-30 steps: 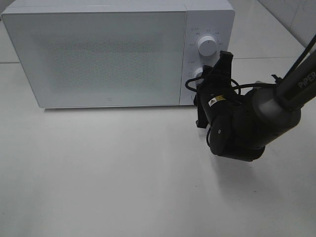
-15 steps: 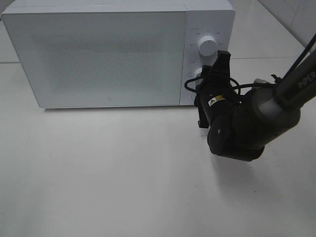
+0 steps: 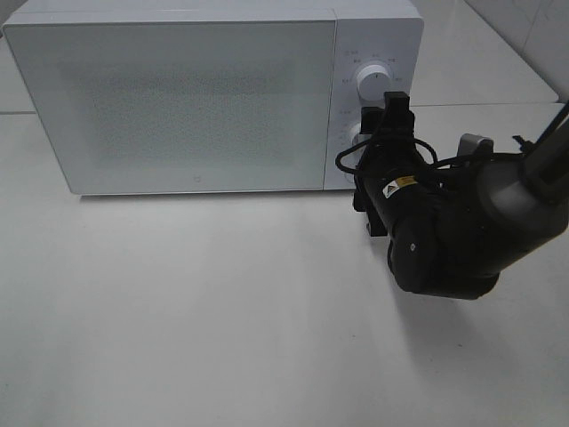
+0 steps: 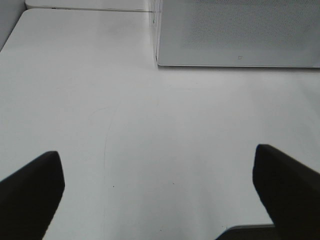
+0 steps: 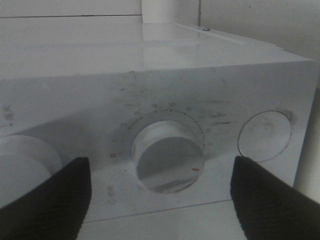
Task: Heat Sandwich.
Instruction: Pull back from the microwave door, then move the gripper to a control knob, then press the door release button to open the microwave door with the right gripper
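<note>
White table [image 3: 222,320] runs under both arms, and a white microwave [image 3: 178,98] stands on it. The right gripper [image 5: 160,195] faces the microwave's control panel with its two black fingers [image 5: 45,200] spread wide, holding nothing. Between them, and clear of both, sits a round knob [image 5: 167,157] with a small red mark on its face and a ring of faint ticks around it. Just outside one finger is part of a second knob [image 5: 22,162]. Just outside the other is a flat round disc [image 5: 265,135] near the panel's edge. Further from the gripper, past the panel, the speckled door [image 3: 191,102] is shut flush. The left gripper [image 4: 159,172] hangs over bare table, its dark fingers likewise spread far apart and empty, and ahead of it stands a lower corner of the microwave. As for the sandwich, no view shows it, so I cannot tell where it lies
</note>
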You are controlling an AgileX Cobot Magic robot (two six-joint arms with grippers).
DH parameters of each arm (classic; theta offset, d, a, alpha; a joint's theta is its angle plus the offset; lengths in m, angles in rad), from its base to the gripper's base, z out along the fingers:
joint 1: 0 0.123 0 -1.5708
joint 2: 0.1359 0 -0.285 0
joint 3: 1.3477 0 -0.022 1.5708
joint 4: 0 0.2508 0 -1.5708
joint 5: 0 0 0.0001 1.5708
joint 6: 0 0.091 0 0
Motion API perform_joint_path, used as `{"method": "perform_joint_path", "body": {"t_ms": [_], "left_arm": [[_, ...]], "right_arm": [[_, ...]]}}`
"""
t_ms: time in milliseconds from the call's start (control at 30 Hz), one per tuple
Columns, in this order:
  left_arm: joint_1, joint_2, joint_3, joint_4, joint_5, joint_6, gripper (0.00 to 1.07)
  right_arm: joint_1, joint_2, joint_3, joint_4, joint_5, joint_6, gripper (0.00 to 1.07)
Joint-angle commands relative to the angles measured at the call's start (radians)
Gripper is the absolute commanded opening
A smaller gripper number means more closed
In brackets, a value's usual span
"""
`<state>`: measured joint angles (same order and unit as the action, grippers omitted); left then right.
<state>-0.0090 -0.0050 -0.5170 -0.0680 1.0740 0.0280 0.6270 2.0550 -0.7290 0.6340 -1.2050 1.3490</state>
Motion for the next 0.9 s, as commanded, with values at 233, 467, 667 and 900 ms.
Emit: {"method": "perform_joint_path", "body": {"t_ms": [233, 467, 667, 900], "left_arm": [[0.005, -0.017, 0.002, 0.001, -0.004, -0.007, 0.97], [0.005, -0.017, 0.002, 0.001, -0.004, -0.007, 0.97], [0.005, -0.017, 0.002, 0.001, -0.004, -0.007, 0.97], [0.005, -0.017, 0.002, 0.001, -0.004, -0.007, 0.97]], "right_arm": [[0.004, -0.157, 0.104, -0.158, 0.174, -0.251, 0.76], [0.002, -0.288, 0.117, -0.206, 0.443, -0.616, 0.77], [0.001, -0.452, 0.105, -0.208, 0.803, -1.083, 0.79], [-0.058, -0.544, 0.051, -0.280, 1.138, -1.289, 0.79]]}}
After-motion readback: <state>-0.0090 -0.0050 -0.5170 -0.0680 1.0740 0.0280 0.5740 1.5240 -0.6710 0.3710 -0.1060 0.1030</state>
